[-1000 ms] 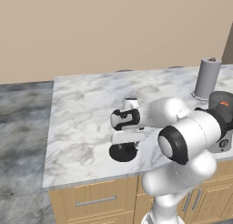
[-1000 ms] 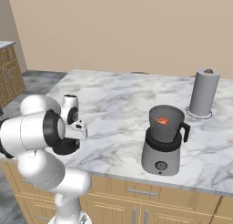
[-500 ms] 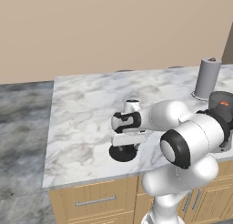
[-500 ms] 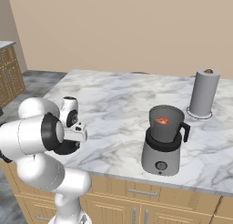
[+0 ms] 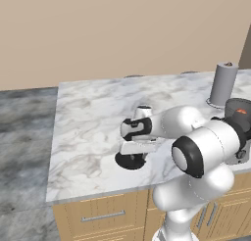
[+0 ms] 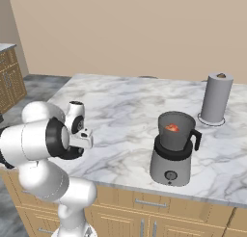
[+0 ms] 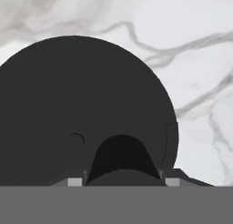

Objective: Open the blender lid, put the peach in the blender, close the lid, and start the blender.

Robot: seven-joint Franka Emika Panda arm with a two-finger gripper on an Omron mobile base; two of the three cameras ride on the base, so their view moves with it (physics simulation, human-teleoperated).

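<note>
Fingers (image 7: 122, 184) of mine are down over the blender lid (image 7: 82, 114), one dark tip on each side of its small raised knob (image 7: 122, 157); from the hand view they look drawn in against that knob, though the tips sit low in the picture. My fingers (image 5: 133, 154) point straight down at the lid (image 5: 130, 160), which is held just above the marble counter (image 5: 88, 117), near its front edge.

Taking the lid as my landmark: the blender (image 6: 171, 154) stands well apart from it along the counter, also toward the front edge, with its round knob (image 6: 169, 175) facing the front. Its dark jar is uncovered, and the peach (image 6: 171, 128) sits inside it, orange-red against the dark wall. Farther from the lid than the blender, and toward the back wall, a grey upright cylinder (image 6: 215, 98) stands on a round base. From the right base view my white arm (image 6: 36, 140) covers most of the lid (image 6: 72, 153).
</note>
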